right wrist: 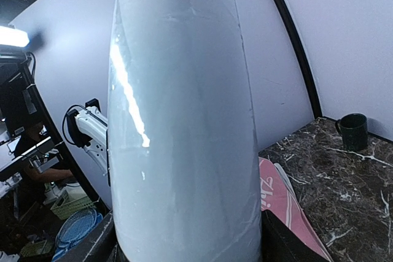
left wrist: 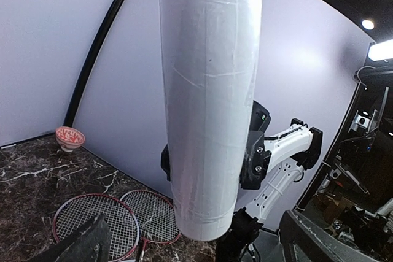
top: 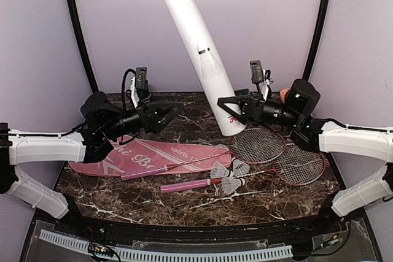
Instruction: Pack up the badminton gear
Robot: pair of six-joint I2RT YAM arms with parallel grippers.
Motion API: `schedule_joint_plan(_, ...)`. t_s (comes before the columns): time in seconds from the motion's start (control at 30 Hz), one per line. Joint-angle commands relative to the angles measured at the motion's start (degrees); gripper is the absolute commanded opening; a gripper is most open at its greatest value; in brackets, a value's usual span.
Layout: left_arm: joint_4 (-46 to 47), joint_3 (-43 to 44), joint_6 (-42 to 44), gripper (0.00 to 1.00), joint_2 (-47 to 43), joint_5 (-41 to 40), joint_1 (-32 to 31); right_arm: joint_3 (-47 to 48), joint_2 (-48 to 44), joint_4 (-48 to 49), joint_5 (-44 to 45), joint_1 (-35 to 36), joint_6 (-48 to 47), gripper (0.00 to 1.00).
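Note:
The long white tube [top: 198, 53] leans up and to the left over the back of the table. My right gripper [top: 229, 108] is shut on it near its lower end; in the right wrist view the tube [right wrist: 184, 121] fills the gap between the fingers [right wrist: 284, 245]. My left gripper [top: 176, 110] is open and empty just left of the tube, whose lower end [left wrist: 206, 151] is in front of it. Two red-framed rackets [top: 256, 145] [top: 299, 164] lie at the right, with pink handles [top: 184, 185] pointing left. Three shuttlecocks [top: 231, 176] lie beside the shafts. The pink bag [top: 141, 154] lies flat at the left.
A small orange bowl [left wrist: 69, 138] stands at the back right corner, and shows behind the right arm in the top view [top: 284, 94]. A dark green mug [right wrist: 352, 131] stands at the back left. Purple walls and black posts close the table.

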Motion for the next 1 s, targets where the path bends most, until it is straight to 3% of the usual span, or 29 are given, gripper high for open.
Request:
schedule_joint_plan(0.0, 5.9, 3.9, 1.1, 0.99, 2.4, -1.6, -2.6, -0.3, 0.6, 12.2, 2.5, 3.6, 1.3, 0.52)
schedule_joint_plan(0.47, 16.3, 8.8, 1.2, 0.99, 9.0, -0.6, -5.8, -2.3, 6.1, 18.8, 7.2, 10.7, 1.4, 0.51)
schedule_joint_plan(0.7, 27.3, 7.9, -0.3, 0.99, 13.4, 0.1, -6.2, -4.6, 6.9, 24.3, 10.5, 12.6, 2.6, 0.50)
schedule_joint_plan(0.97, 24.1, 10.0, 1.4, 0.98, 15.0, 5.6, -6.3, -5.0, 6.8, 22.2, 8.7, 12.6, 1.0, 0.49)
